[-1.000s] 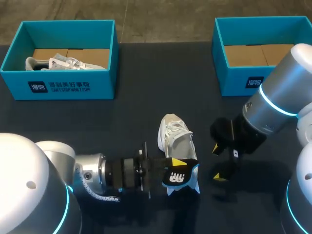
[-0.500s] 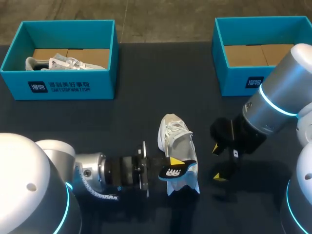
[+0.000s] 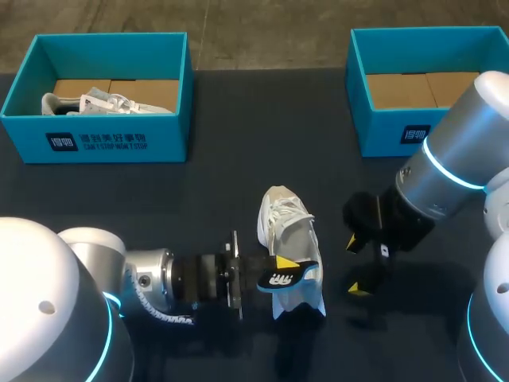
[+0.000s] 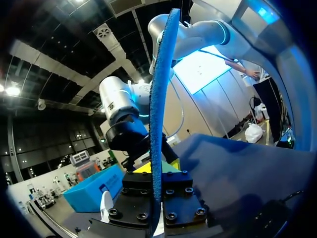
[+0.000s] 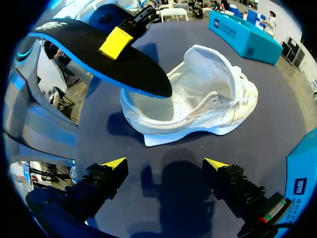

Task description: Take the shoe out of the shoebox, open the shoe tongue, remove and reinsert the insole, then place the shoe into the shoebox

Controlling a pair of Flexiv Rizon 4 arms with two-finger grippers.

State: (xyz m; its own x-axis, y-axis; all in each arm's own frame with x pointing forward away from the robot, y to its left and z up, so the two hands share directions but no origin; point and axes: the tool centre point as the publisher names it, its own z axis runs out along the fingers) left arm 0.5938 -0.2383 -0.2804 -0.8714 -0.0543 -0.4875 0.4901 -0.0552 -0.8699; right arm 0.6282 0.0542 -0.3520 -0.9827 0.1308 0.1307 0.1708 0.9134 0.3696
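left pincer (image 3: pixel 286 264) has rolled the insole (image 3: pixel 278 280) flatter over the shoe (image 3: pixel 288 225).

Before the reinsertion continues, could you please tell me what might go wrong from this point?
1. The shoe lies unheld on the table; the right jaws stand open beside it, so a push from the insole may slide it.
2. The left jaws pinch the insole away from its leading end, which may buckle against the shoe's collar.

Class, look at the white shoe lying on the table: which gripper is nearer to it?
Left. The left gripper holds the insole just over the heel end of the shoe. The right gripper hangs open beside the shoe, apart from it.
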